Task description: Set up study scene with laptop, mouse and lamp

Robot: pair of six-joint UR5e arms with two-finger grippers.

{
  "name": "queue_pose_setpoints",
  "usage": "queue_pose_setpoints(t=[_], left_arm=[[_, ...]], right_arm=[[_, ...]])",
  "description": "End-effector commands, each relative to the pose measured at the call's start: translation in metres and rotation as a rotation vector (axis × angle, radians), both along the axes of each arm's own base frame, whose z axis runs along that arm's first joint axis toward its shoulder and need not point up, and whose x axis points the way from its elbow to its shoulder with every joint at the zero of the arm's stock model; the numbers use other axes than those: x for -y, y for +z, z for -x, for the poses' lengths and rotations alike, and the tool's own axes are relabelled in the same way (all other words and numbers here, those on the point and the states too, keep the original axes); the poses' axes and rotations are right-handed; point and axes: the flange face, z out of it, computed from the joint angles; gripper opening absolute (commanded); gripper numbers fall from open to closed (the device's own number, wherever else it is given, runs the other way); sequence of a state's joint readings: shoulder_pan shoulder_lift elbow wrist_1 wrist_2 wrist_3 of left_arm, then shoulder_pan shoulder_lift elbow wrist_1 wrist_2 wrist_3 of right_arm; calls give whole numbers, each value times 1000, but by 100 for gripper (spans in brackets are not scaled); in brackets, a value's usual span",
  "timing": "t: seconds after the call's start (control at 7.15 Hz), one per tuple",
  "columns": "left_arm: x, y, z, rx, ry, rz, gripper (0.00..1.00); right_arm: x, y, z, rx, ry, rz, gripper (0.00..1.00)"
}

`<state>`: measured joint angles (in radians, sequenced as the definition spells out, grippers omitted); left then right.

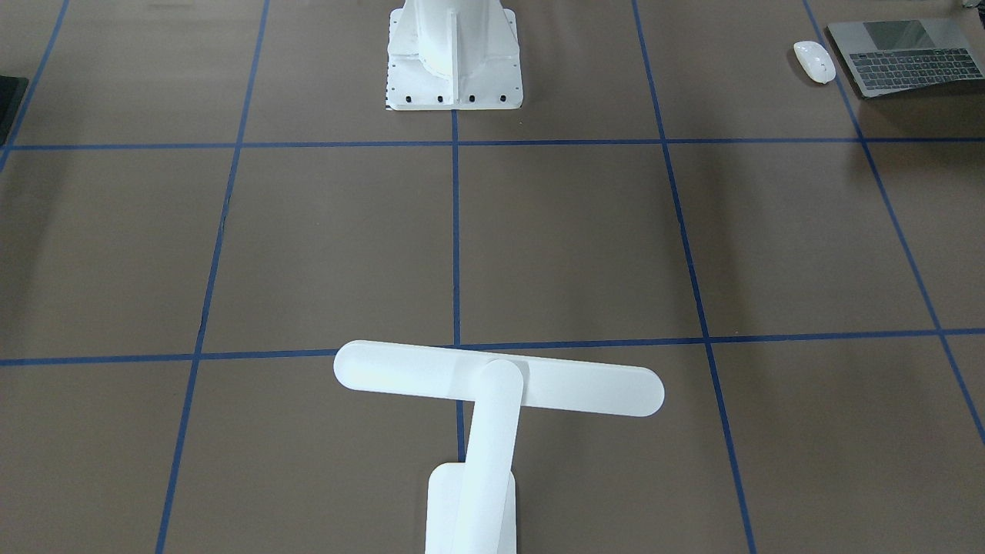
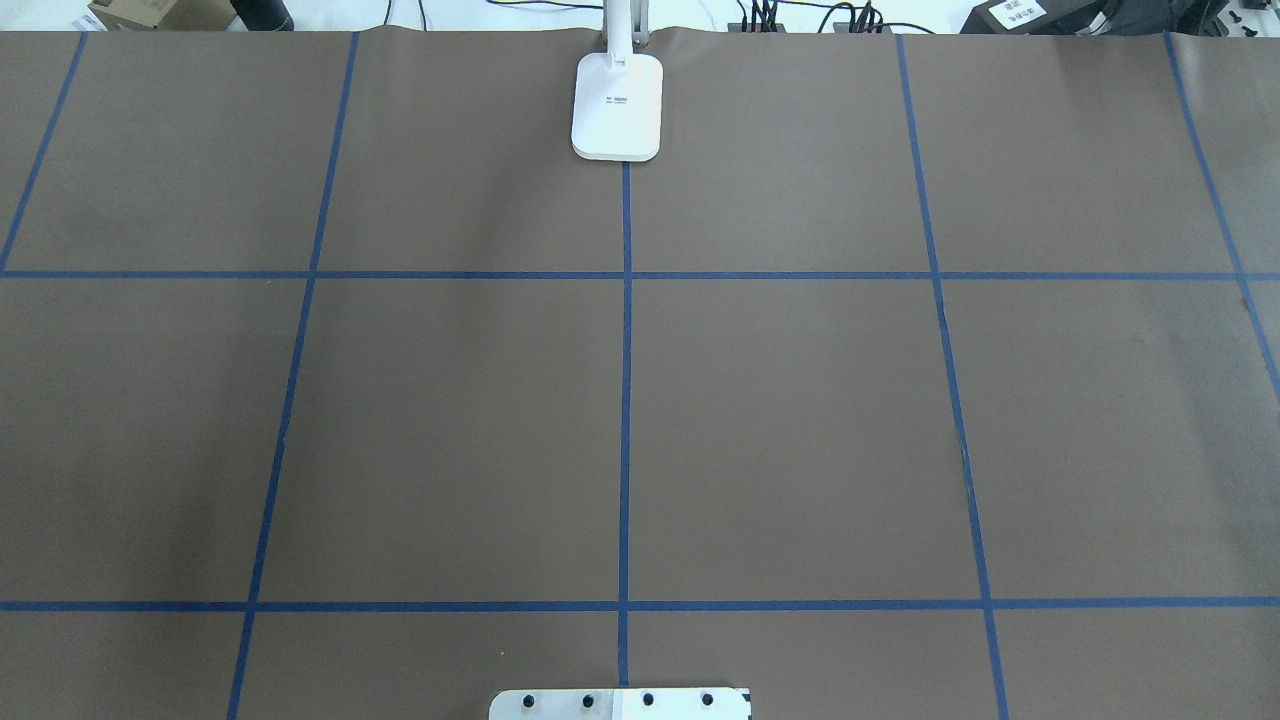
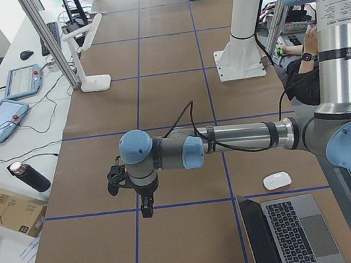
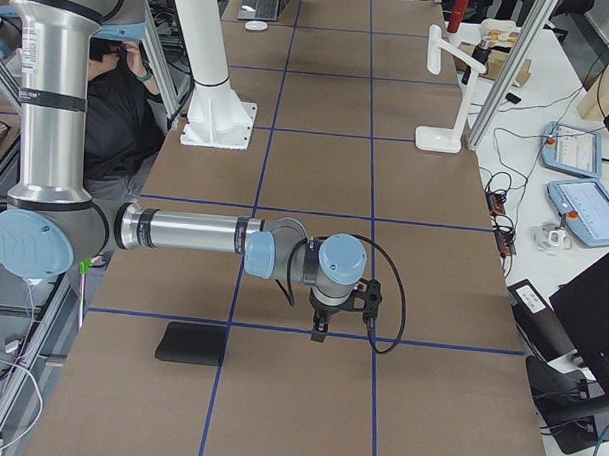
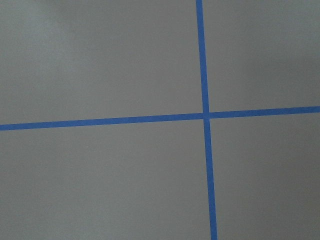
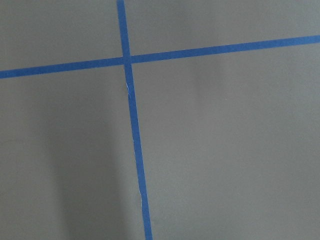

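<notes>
One laptop [image 1: 908, 58] lies open at the left end of the table [image 2: 800, 420], on the robot's near side. One mouse [image 1: 814, 61] sits just beside it, toward the middle and not touching it. One lamp [image 1: 492, 400] stands upright at the far edge on the centre tape line, well apart from both, with its bar head reaching over the table. One flat black pad [image 4: 191, 343] lies at the right end, and one white pedestal [image 1: 454, 54] is bolted down at the near middle. There are two arms. The left claw [image 3: 146, 206] hangs pointing down over bare table beyond the laptop, and the right claw [image 4: 320, 332] does the same near the pad. Neither touches anything, and the fingers of both are spread wide open; the wrist cameras show only brown surface and blue tape. The laptop is probably the heaviest piece: stiff, smooth metal, with a hinge that may swing, so the base edge looks a safer hold than the glossy screen. The mouse should be light but slippery and rounded, best pinched across its narrow sides. The lamp looks top-heavy and may tip, so it is best gripped low on the straight arm, near the base.
</notes>
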<state>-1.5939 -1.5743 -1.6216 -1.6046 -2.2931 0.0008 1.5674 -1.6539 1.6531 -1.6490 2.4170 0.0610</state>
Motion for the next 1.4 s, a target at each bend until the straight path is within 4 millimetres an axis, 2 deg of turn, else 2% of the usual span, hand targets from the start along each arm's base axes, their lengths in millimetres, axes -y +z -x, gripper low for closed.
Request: queue_pose_setpoints(t=[0.0,0.14,0.28,0.42,0.56,0.7,0.84,1.12,1.26], left_arm=[[-5,4,1,-9,-91,95,100],[-11,-1,5,-25,-211,189,100],[-39,-3,6,-43,-310,301,100],[-69,-14,16,-47,-398,393,100],[-109,-14,23,-40,-430,477,100],[-156,5,55,-65,-553,568,100],[-176,18,68,-70,-671,666,100],[-214,44,59,-69,-821,868,100],[-219,54,60,-40,-856,910,100]], right_arm=[[5,-10,-1,-7,0,-23,100],[7,-14,0,-4,1,-27,100],[7,-15,1,2,-6,-37,100],[6,-15,1,5,-5,-34,100],[7,-16,2,10,-6,-36,100],[7,-16,2,10,-6,-37,100],[7,-16,2,13,-4,-33,100],[6,-18,5,57,0,-29,100],[6,-20,6,79,2,-29,100]])
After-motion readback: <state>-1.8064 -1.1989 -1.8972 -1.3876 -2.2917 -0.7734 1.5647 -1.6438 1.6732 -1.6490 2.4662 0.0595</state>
